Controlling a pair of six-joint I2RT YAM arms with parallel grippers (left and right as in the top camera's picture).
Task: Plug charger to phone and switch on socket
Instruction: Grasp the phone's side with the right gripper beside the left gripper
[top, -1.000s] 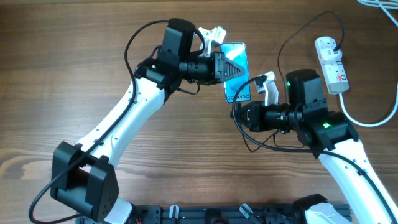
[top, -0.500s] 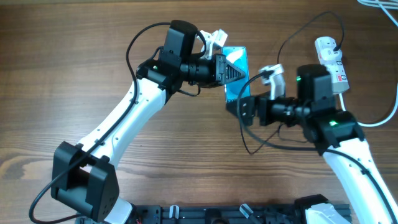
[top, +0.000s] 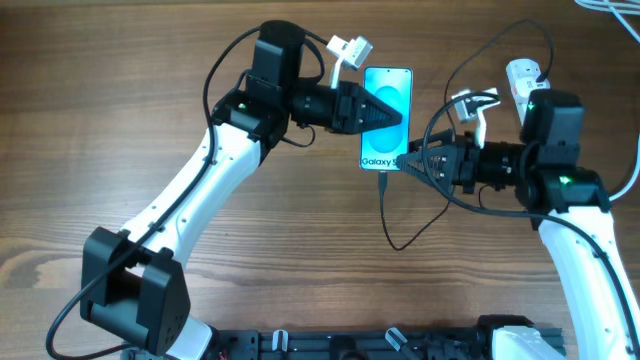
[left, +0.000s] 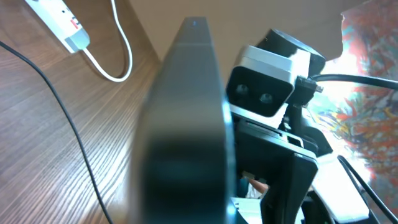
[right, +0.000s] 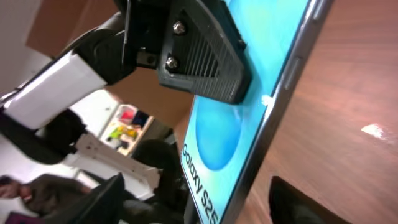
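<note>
On the phone (top: 384, 145), "Galaxy S25" lettering

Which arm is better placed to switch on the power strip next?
Right. The right pincer is open and holds nothing, and the socket lies on that arm's side of the table, close by it. The left pincer is shut on the phone, farther from the socket.

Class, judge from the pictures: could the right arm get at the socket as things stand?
Probably yes. Its fingers stand open and empty by the phone, and the socket lies close by, partly hidden under that arm's wrist. Nothing else blocks it; the arm would have to turn round.
</note>
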